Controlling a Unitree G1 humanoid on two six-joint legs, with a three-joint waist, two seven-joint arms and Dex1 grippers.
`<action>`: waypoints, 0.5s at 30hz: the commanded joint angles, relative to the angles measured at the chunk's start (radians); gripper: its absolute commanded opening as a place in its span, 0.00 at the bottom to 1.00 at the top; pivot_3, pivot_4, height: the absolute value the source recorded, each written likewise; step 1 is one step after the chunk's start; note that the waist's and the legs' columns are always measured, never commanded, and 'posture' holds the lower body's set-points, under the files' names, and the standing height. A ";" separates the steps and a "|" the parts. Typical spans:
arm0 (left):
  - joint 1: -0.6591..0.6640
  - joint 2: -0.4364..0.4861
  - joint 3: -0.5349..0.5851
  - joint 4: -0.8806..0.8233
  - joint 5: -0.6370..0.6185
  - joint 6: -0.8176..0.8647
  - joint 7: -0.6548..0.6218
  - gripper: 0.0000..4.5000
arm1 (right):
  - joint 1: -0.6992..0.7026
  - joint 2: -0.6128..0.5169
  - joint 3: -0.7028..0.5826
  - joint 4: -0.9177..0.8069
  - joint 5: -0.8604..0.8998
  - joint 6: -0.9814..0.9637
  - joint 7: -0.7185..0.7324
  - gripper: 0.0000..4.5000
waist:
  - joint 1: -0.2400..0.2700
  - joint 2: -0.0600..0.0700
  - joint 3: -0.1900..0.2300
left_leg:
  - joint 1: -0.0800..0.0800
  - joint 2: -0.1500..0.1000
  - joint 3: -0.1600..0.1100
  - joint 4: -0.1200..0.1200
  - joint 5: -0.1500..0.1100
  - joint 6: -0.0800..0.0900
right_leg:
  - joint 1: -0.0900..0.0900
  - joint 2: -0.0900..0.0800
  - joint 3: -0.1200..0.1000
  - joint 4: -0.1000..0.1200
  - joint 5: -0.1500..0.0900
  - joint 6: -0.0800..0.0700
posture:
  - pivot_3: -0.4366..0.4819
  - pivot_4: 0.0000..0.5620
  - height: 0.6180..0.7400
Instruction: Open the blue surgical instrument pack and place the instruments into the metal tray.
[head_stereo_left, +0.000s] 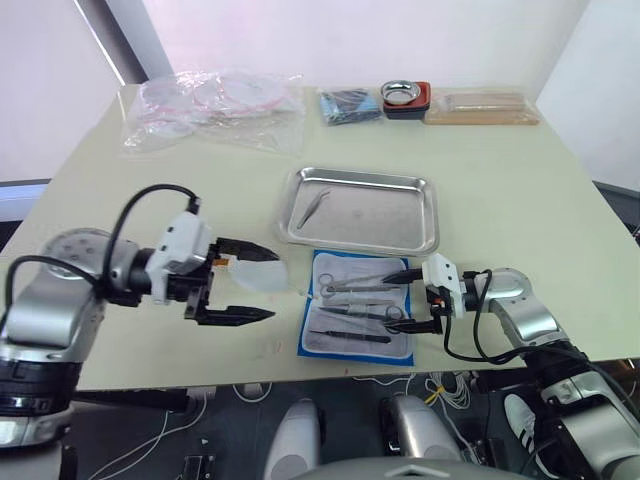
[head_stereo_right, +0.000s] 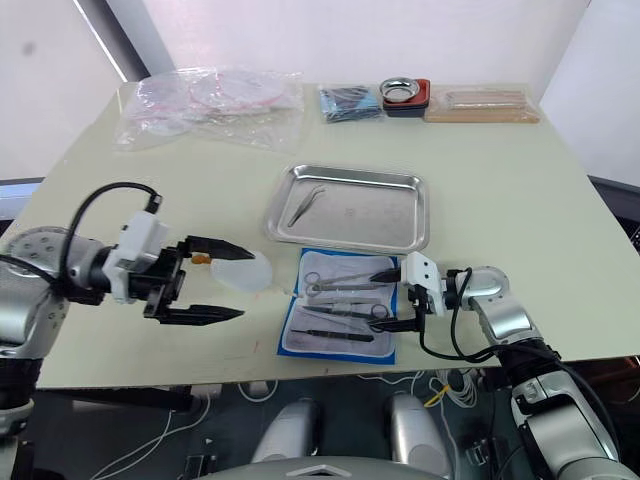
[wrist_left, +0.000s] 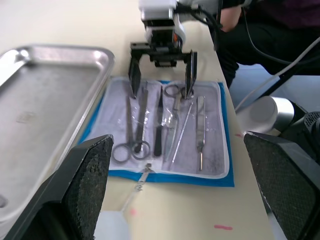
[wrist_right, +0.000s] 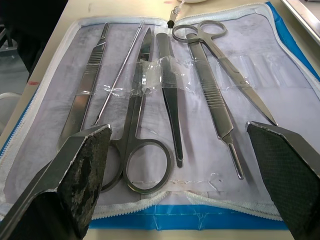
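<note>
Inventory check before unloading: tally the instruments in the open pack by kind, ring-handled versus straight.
Ring-handled scissors: 2
Straight tools without rings: 4
Total: 6, all lying in the blue surgical instrument pack.

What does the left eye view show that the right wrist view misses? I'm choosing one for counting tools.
Left eye view: the metal tray holding one forceps, the open left gripper and right gripper, and plastic bags. Right wrist view: a clear strap across the instruments, and the zipper edge. Both: the opened blue surgical instrument pack.
</note>
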 joint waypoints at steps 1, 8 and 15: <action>-0.054 -0.032 -0.037 0.032 0.056 -0.036 0.048 0.98 | 0.062 -0.023 0.048 0.116 -0.080 0.058 -0.023 1.00 | 0.002 0.000 0.000 | 0.000 0.000 0.000 0.000 0.000 0.000 | 0.000 0.000 -0.001 0.000 0.000 0.000 | 0.48 0.27 1.00; -0.117 -0.143 -0.147 0.118 0.180 -0.086 0.140 0.98 | 0.071 -0.021 0.044 0.111 -0.081 0.059 -0.030 1.00 | 0.002 -0.001 -0.001 | 0.000 -0.003 0.001 0.000 0.000 0.000 | 0.001 0.002 -0.006 0.001 0.000 0.000 | 0.48 0.27 1.00; -0.188 -0.263 -0.244 0.218 0.256 -0.090 0.199 0.64 | 0.071 -0.015 0.046 0.112 -0.082 0.059 -0.037 1.00 | 0.003 -0.007 -0.004 | 0.000 -0.004 -0.001 0.000 0.000 0.000 | 0.001 0.002 -0.007 0.001 0.000 0.000 | 0.48 0.27 1.00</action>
